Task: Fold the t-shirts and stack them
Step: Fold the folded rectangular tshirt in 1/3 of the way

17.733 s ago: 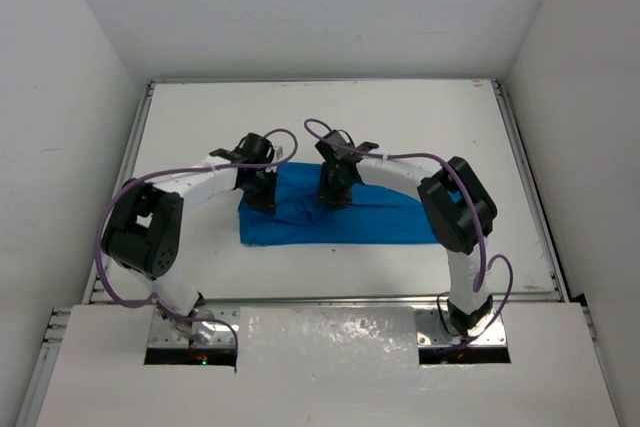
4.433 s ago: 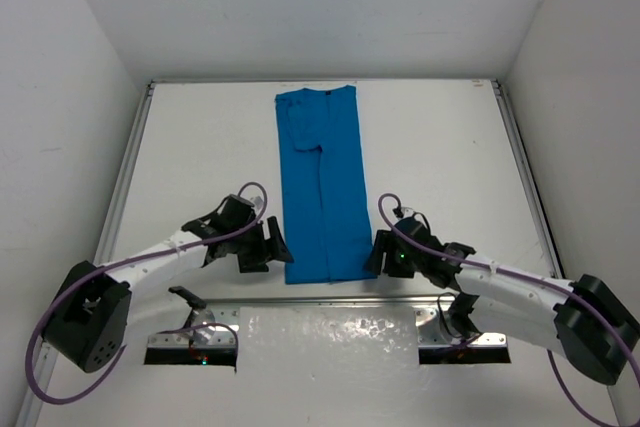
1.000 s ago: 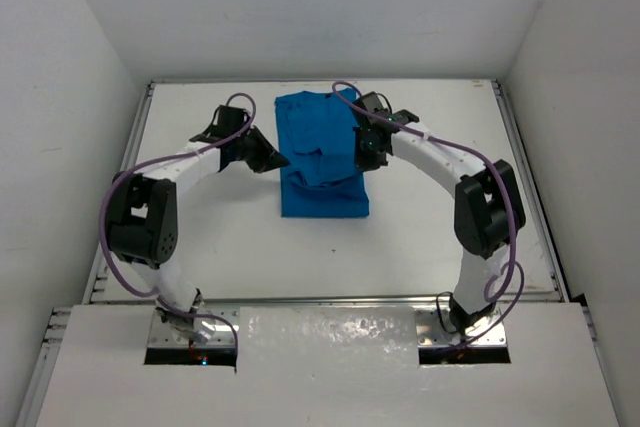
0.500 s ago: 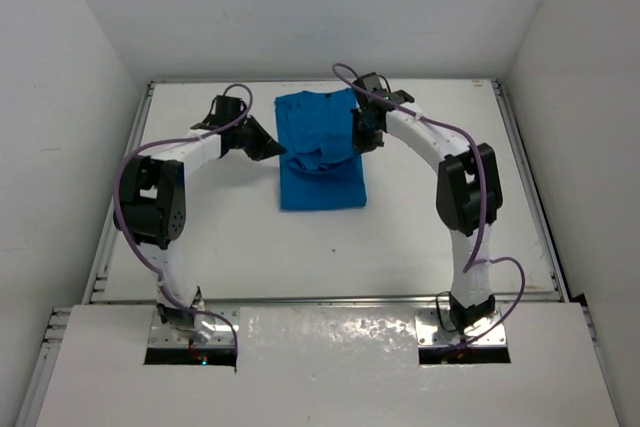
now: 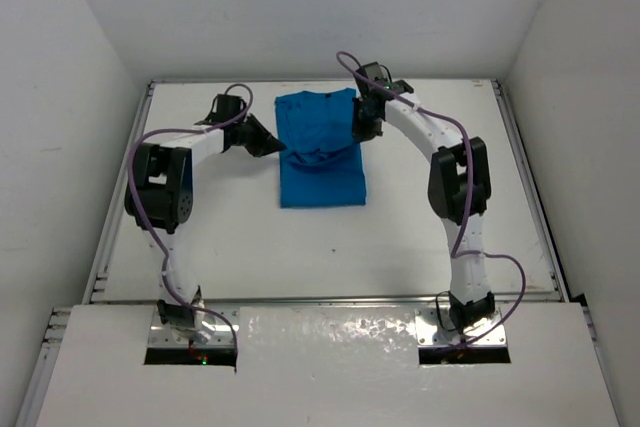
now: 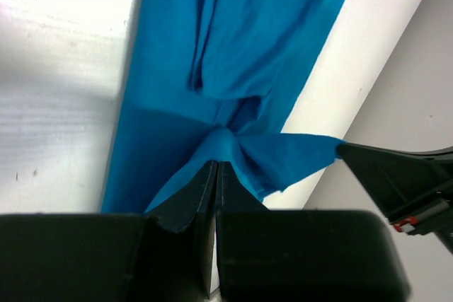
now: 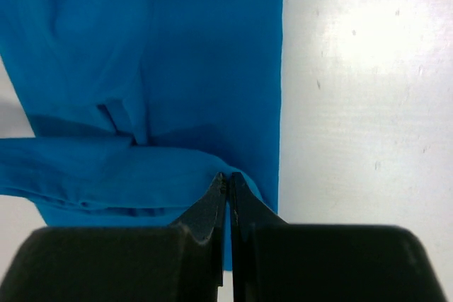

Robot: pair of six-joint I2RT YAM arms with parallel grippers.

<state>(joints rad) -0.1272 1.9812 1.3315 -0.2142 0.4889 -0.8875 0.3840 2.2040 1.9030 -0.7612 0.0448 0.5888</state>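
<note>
T-shirt, blue, near table far edge — left gripper and right gripper each clamped on a raised side, likely to double it over.

You face a white table with metal rails along its left and right edges. Directly on it lies a bright blue t-shirt, folded into a narrow strip on the far half, near the centre line. Its near part rests flat. Its far part is doubled over and creased, close to the far edge.
</note>
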